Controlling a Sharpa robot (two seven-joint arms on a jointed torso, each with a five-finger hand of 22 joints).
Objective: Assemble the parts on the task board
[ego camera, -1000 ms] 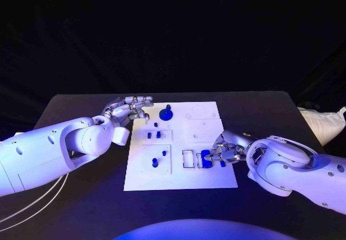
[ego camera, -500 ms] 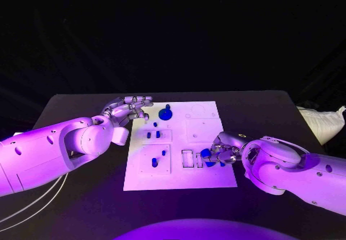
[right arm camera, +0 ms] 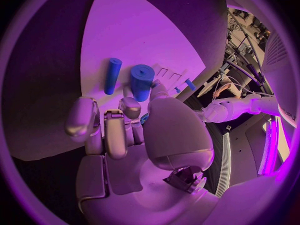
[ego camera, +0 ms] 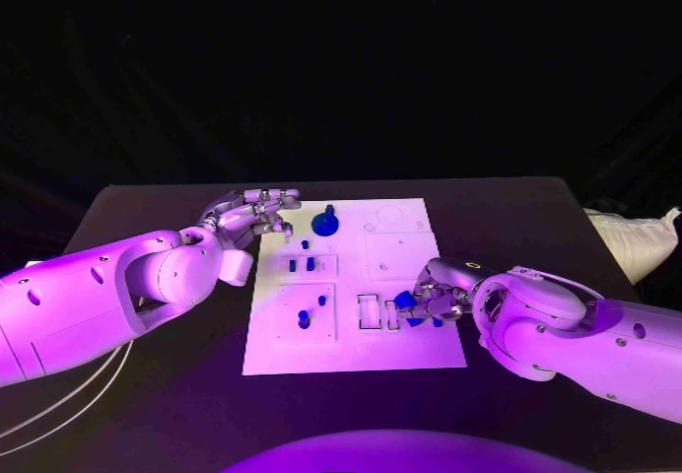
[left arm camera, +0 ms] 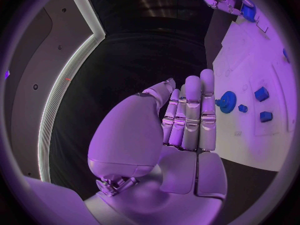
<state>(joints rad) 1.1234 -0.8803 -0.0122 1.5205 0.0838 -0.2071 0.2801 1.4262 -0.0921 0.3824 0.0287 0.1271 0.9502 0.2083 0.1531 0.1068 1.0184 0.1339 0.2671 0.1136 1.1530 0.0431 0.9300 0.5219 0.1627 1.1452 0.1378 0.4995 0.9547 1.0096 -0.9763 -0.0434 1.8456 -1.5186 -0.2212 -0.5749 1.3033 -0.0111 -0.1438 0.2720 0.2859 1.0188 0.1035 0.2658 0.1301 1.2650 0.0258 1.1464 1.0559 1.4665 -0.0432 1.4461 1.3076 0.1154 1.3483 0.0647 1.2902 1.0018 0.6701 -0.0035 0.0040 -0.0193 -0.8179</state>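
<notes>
The white task board [ego camera: 356, 350] lies mid-table with a blue gear [ego camera: 325, 224] at its far end and small blue parts [ego camera: 302, 264] standing in its slots. My left hand [ego camera: 256, 213] hovers at the board's far left corner, fingers curled together, holding nothing; the gear [left arm camera: 227, 101] shows beyond its fingers [left arm camera: 190, 115]. My right hand [ego camera: 435, 296] hovers at the board's right edge with fingers curled. A thick blue cylinder [right arm camera: 145, 118] shows pinched between its thumb and fingers. Just past its fingertips stands a thin blue peg [right arm camera: 112, 75].
Empty rectangular slots [ego camera: 370, 312] sit just left of my right hand. More blue parts [ego camera: 303, 318] stand in the board's near left panel. A white bag [ego camera: 637, 241] lies off the table's right edge. Bare black tabletop [ego camera: 157, 207] surrounds the board.
My right hand has dipped slightly over the board's right edge, blue part with it. The left hand has stayed put.
</notes>
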